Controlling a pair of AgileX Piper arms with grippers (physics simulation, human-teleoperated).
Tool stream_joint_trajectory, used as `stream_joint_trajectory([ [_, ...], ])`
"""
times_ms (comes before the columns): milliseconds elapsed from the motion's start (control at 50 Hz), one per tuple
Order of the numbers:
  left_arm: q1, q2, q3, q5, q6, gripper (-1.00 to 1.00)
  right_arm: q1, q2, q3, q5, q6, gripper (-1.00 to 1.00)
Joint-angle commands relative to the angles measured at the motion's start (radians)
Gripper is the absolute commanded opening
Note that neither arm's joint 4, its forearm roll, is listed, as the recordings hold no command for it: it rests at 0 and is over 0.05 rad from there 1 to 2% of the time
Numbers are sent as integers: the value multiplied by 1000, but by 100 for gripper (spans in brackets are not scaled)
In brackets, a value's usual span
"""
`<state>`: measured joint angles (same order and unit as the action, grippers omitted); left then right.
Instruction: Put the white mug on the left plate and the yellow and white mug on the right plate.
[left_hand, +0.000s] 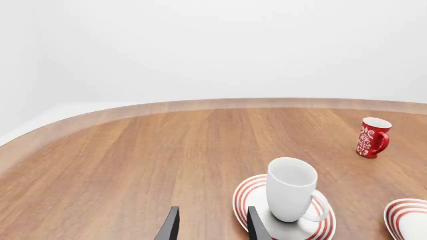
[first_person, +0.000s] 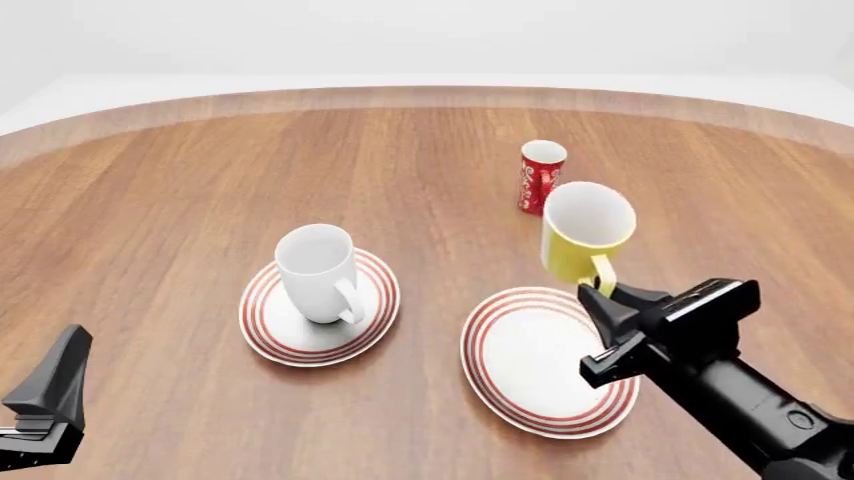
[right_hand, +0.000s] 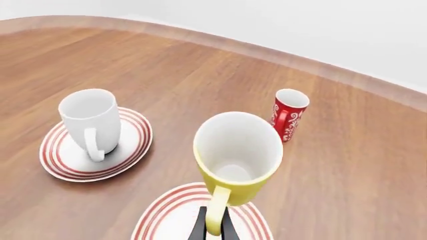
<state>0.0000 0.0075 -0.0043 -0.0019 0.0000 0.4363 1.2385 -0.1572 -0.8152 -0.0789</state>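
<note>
Mugs first: the white mug (first_person: 318, 272) stands upright on the left plate (first_person: 266, 330), handle toward the arms. The yellow and white mug (first_person: 585, 233) hangs in the air over the far edge of the right plate (first_person: 527, 368), tipped forward, with the right gripper (first_person: 603, 296) pinching its handle. The left gripper (left_hand: 212, 226) is spread apart and holds nothing, near the left plate. A red cup (first_person: 541, 177) stands farther back on the tabletop (first_person: 160, 200).

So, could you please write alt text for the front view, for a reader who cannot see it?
The right gripper holds the yellow and white mug by its handle above the far edge of the right plate. The white mug stands upright on the left plate; a red cup stands farther back on the wooden table.
</note>
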Motion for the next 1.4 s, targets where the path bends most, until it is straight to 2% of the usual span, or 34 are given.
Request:
stream_joint_trajectory([
  [20, 0, 0, 0, 0, 0, 100, 9, -83, 70, 13, 7, -100],
  [480, 0, 0, 0, 0, 0, 100, 35, -129, 156, -8, 37, -100],
  [760, 0, 0, 0, 0, 0, 100, 49, -186, 157, 70, 62, -100],
  [1400, 0, 0, 0, 0, 0, 100, 67, 94, 157, -115, 102, -100],
])
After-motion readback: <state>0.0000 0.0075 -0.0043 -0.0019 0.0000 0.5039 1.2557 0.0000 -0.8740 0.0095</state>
